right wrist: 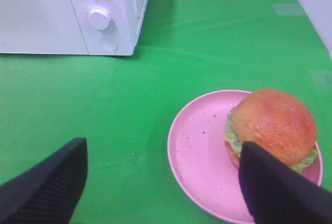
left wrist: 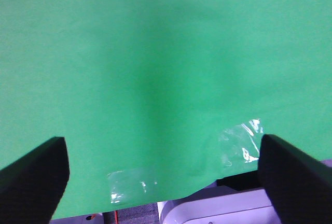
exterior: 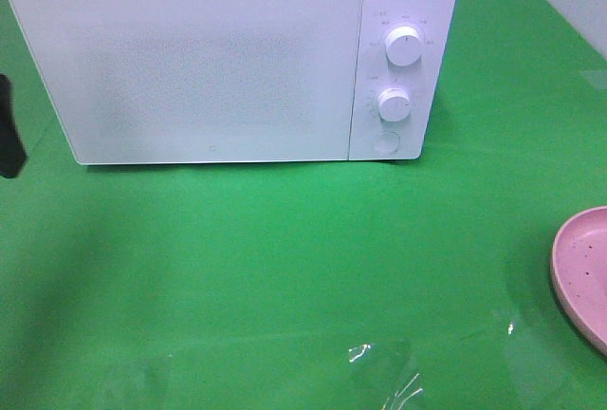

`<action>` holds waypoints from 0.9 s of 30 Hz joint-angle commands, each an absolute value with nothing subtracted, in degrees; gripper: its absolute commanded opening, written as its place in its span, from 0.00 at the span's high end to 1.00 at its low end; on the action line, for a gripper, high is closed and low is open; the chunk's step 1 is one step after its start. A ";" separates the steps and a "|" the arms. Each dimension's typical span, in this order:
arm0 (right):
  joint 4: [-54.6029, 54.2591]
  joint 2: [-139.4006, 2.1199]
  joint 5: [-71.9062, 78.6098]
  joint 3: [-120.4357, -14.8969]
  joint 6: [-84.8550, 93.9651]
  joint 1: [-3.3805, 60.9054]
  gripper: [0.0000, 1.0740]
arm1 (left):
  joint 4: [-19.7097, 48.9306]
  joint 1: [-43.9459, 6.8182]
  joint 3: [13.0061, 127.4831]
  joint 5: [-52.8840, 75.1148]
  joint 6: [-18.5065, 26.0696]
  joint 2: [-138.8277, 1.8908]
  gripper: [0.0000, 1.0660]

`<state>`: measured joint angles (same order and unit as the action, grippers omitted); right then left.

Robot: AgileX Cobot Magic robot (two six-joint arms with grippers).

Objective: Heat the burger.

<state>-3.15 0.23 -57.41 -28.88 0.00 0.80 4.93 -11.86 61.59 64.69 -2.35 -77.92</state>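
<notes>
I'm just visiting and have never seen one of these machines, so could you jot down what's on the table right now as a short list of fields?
surface: green table cover
microwave: white, door closed, two knobs and a button on its right side
burger: sits on the pink plate, toward one side of it
plate position: far right edge of the high view, apart from the microwave
left gripper: fingers wide apart, holding nothing, over bare cloth
right gripper: fingers wide apart, holding nothing, near the plate
</notes>
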 commanded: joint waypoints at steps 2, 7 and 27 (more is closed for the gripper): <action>-3.32 1.66 -57.35 -28.99 0.00 0.46 0.30 | 6.02 -3.95 60.50 66.29 0.00 -72.19 0.14; -3.32 1.66 -57.35 -28.99 0.00 0.46 0.30 | 7.33 -1.20 54.72 62.68 0.00 -64.69 0.14; -3.38 1.66 -57.35 -28.99 0.00 0.46 0.30 | 4.93 -1.20 30.88 53.80 -0.40 -28.76 0.14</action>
